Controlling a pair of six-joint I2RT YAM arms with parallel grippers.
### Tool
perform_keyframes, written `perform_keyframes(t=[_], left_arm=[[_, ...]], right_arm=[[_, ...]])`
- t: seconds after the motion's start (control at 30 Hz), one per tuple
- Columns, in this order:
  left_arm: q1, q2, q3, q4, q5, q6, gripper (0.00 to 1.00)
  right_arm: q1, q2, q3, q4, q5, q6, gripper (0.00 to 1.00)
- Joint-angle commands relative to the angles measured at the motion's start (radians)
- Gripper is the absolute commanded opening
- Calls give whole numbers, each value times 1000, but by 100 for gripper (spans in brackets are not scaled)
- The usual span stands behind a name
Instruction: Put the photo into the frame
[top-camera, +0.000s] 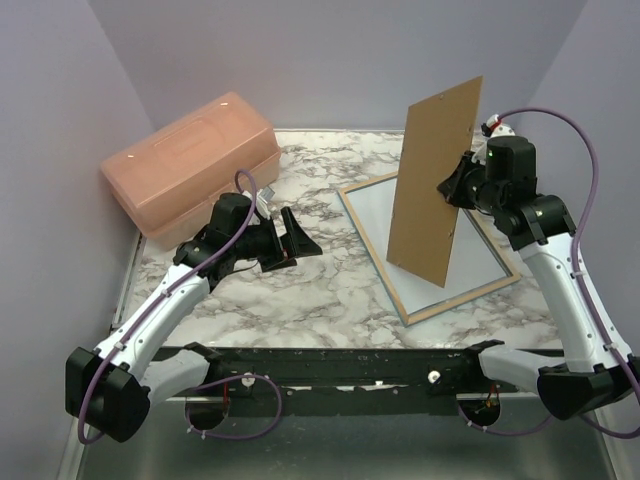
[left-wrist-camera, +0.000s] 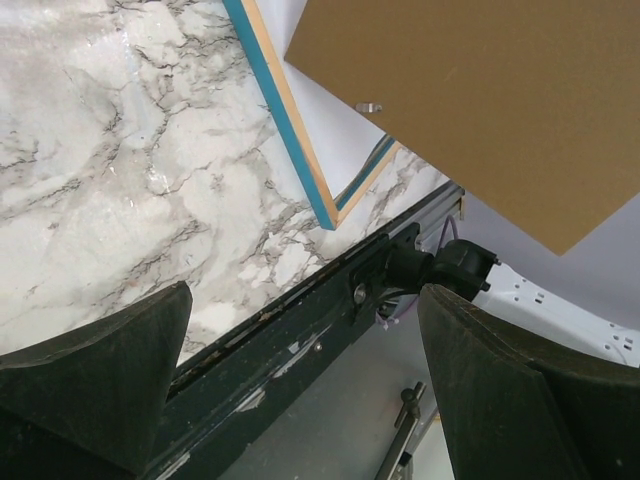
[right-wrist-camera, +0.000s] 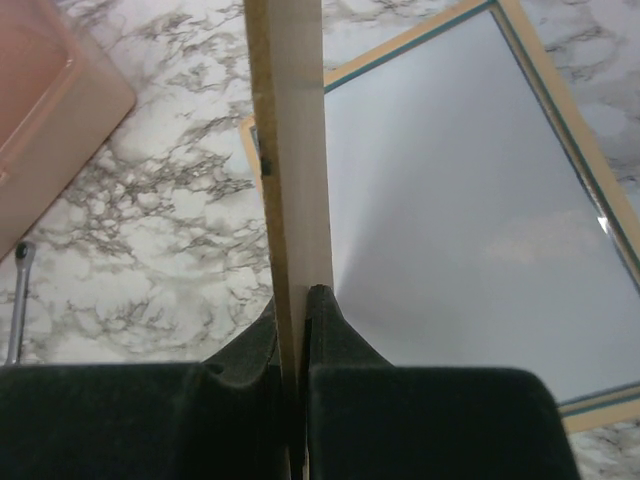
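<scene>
We find the frame (top-camera: 465, 300) lying face down on the marble table (top-camera: 300, 300), pale reverse up. Inside its rim lies a white sheet, which we judge to be the photo (top-camera: 370, 208), print side down. The right gripper (right-wrist-camera: 297, 300) is clamped on the brown backing board (top-camera: 435, 180), upright with its lower edge in the air above that sheet. The left gripper (top-camera: 290, 248) hangs left of the frame, jaws wide apart, holding nothing. We should tip the board down slowly, bringing its edge inside the rim without dragging the photo.
</scene>
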Motion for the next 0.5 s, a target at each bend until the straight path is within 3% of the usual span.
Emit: perform_keyframes(t=[0.0, 0.47], left_arm=[[-4, 8, 30, -15, -20, 23, 98], [-6, 27, 35, -31, -22, 44, 99]], right_arm=[[6, 4, -26, 15, -251, 73, 1], [6, 16, -149, 187, -541, 224, 1]])
